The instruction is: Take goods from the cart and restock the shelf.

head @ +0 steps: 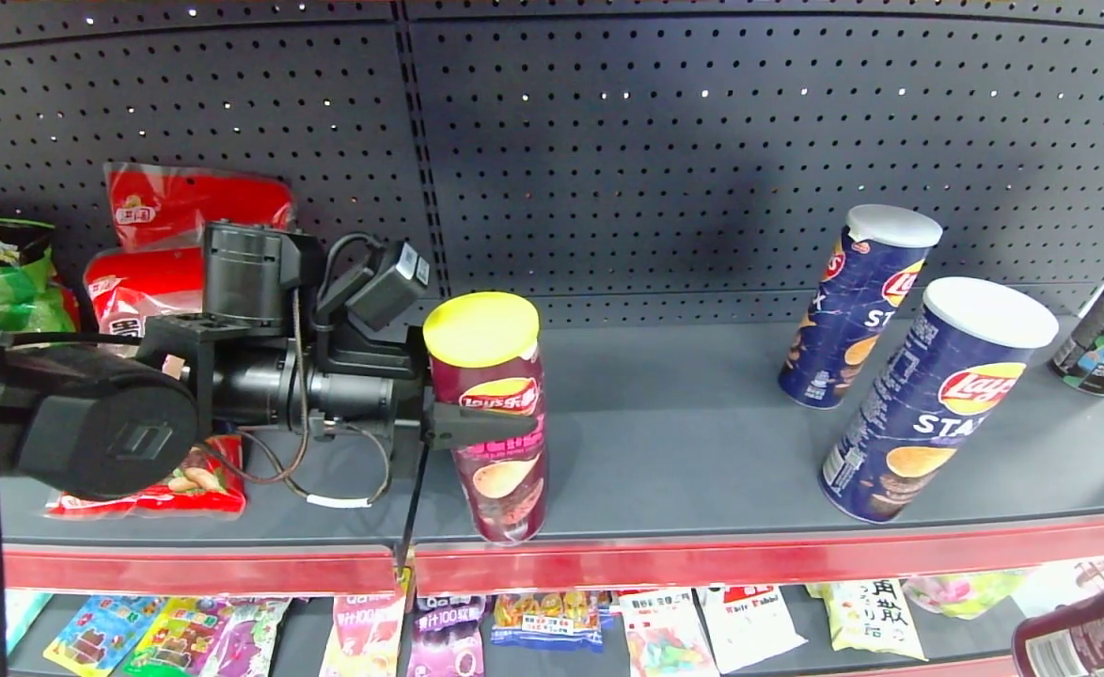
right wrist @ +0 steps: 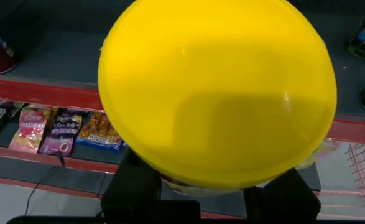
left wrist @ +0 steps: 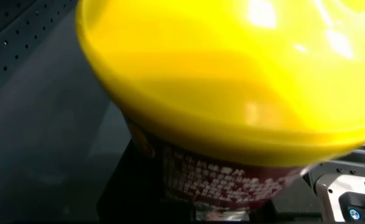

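A: Where is the maroon can [head: 494, 470] now?
B: It is upright at the front of the shelf [head: 684, 442], with its base just behind the red lip [head: 749, 559]. The left gripper [head: 500, 421] comes at it from the side. Its fingers [head: 477, 425] pinch the can around the middle, one across the front and the other behind. I cannot tell whether the base rests on the board or hangs just above it

A: So how should the placing be finished?
B: I'd get the base flat on the board before letting go, because a tall narrow can tips easily. It sits very close to the lip, so nudging it a little deeper toward the back panel looks wiser. After that, spread the fingers gently and draw the arm out level along its own line, so neither finger drags the can or clips the yellow lid [left wrist: 232, 68]

A: Is there anything nearby to mind?
B: The two blue cans [head: 938, 400] stand well apart to the right. The red bags [head: 185, 202] lie behind the arm on the left, so the way out should skirt them

A: And the other arm?
B: The right gripper [right wrist: 213, 198] clasps a second can [right wrist: 216, 93] from both sides, out in front of the shelf edge. My guess is that one suits the bare middle stretch
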Available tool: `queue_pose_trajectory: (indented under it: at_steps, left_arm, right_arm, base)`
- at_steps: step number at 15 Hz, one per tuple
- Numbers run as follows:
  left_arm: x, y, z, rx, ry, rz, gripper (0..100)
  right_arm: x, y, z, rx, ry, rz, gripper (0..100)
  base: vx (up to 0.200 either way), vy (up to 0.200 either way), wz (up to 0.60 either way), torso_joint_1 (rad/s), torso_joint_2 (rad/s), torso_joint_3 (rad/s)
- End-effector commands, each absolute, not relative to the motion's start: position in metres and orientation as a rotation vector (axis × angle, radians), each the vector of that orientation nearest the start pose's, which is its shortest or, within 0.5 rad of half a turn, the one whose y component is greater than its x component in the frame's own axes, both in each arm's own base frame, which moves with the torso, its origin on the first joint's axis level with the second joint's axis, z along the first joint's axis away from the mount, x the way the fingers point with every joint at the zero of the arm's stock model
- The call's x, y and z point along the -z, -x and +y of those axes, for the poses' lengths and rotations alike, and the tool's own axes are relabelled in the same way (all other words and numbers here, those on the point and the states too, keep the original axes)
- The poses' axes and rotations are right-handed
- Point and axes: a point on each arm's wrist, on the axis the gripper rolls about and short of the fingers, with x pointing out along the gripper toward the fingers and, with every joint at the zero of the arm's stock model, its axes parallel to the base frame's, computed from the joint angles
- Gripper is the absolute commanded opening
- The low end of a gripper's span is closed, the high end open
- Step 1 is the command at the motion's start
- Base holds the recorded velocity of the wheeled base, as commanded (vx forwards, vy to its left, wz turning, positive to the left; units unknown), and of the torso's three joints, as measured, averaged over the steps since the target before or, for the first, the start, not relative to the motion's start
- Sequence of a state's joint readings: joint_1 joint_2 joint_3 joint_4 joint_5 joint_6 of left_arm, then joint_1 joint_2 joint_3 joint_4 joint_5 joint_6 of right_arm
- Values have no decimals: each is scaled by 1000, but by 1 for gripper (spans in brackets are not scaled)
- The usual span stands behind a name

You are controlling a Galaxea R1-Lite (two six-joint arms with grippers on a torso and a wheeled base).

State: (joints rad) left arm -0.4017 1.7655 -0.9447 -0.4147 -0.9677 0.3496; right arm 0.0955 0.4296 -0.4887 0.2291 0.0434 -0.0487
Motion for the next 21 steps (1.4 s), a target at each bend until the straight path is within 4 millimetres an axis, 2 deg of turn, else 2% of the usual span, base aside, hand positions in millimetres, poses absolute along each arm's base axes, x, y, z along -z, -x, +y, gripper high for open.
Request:
queue_pose_trajectory:
  at_steps: [1, 11, 12, 17, 19, 21]
  left_arm:
    - [-179, -284, -141, 1398, -164, 194, 0]
    - [-173, -283, -133, 1379, -206, 179, 0]
    - [-175, -283, -133, 1379, -207, 175, 100]
    - [-180, -278, -130, 1357, -207, 171, 100]
    - [-186, -271, -112, 1301, -206, 165, 100]
    - [-191, -253, -82, 1164, -201, 181, 100]
  right_arm:
    - [-193, 3, 1, -142, 53, 164, 0]
    - [-193, 3, 1, -144, 56, 164, 0]
    - [-193, 3, 1, -144, 56, 164, 0]
    - [-192, 3, 1, -144, 56, 165, 0]
    - [-191, 3, 1, -147, 56, 170, 0]
    - [-188, 2, 1, -150, 56, 180, 0]
  base:
    - [0, 0, 0, 0, 0, 0]
    - [0, 0, 0, 0, 0, 0]
    - [0, 0, 0, 0, 0, 0]
    - [0, 0, 0, 0, 0, 0]
    - [0, 0, 0, 0, 0, 0]
    - [0, 0, 0, 0, 0, 0]
